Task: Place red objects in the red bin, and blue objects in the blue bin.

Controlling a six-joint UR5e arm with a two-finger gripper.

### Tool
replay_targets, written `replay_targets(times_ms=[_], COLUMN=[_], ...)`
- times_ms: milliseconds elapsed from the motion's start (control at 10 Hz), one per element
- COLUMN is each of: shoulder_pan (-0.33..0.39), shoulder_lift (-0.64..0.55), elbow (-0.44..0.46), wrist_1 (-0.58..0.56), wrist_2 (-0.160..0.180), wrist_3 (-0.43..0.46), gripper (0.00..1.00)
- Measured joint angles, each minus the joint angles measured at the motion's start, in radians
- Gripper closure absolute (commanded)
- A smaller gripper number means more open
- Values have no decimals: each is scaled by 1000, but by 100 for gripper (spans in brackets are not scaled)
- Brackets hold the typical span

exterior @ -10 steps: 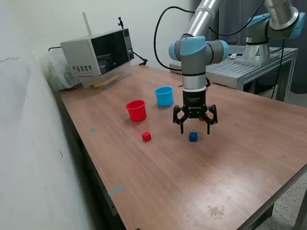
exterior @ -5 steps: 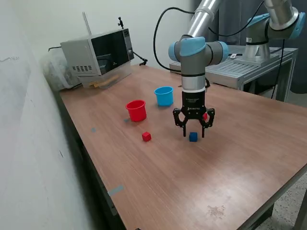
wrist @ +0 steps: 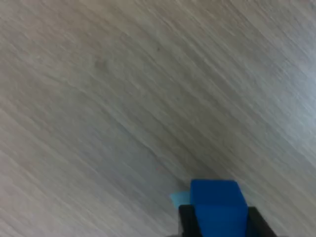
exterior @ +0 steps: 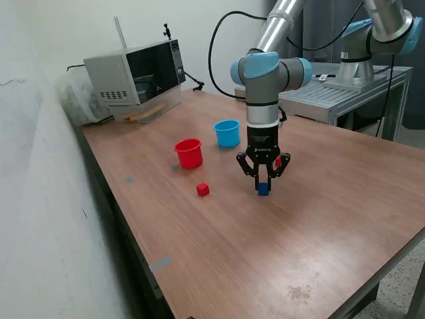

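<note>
End effector [exterior: 263, 187], black two-finger type, points straight down at the table, fingers drawn in narrow on either side of a small dark blue cube [exterior: 263, 189]. Wrist view: blue cube [wrist: 217, 205] sits between the two dark fingertips [wrist: 186, 219], flanked closely on both sides; cube at table level in the exterior view, whether lifted cannot be told

Small solid red cube [exterior: 202, 190] lies on the brown wood-grain table [exterior: 232, 252], toward the exterior view's left of the end effector, apart from it. A sliver of red [exterior: 278, 162] shows just behind the end effector's right-hand finger; too hidden to name

Small red tapered plastic cup [exterior: 188, 153] stands upright beyond the red cube. Light blue plastic cup [exterior: 227, 133] upright, near it, further back

Grey microwave oven [exterior: 136, 73] at the table's far corner
</note>
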Motion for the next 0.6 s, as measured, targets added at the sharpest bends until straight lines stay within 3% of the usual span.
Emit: replay_targets(times_ms=[300,600], shoulder_pan=[-7,-44], shoulder_lift=[-11,-125], elbow=[5,28], wrist_1=[3,39], wrist_2=[-32,-64], wrist_3=[2,11], gripper=[100,100])
